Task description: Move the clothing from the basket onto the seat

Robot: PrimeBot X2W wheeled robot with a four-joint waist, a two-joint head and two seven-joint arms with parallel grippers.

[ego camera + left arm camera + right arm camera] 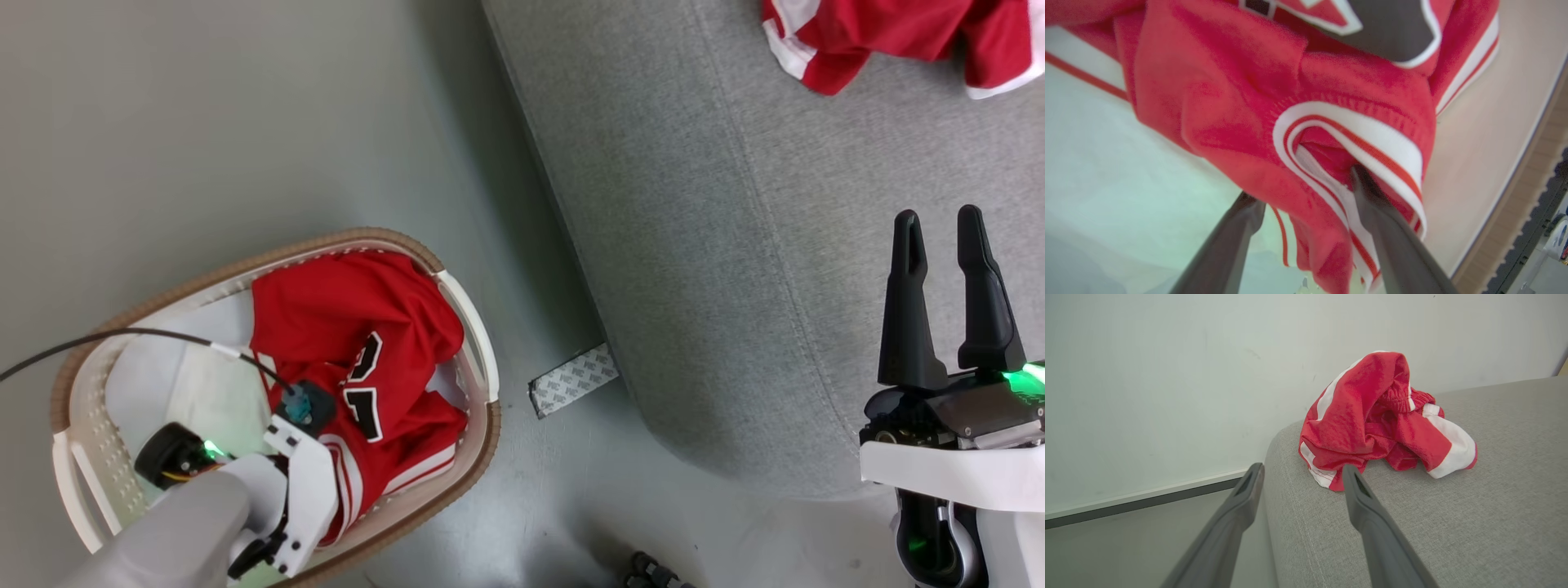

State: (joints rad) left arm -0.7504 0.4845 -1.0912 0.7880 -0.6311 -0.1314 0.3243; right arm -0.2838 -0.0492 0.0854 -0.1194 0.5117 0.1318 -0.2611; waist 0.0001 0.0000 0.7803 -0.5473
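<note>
The basket stands on the floor at the left; the seat lies to its right, apart from it, with a strip of tape on the floor between them; one garment lies in the basket's right half, the left gripper down against it; a second garment lies on the seat's far part; the right gripper hangs over the seat's near part.

Red jersey in basket; red shorts on seat.

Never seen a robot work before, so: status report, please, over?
Left gripper open around a fold of numbered red jersey in basket. Right gripper open, empty, over seat. One red garment already on seat. Nothing seen blocking.
</note>
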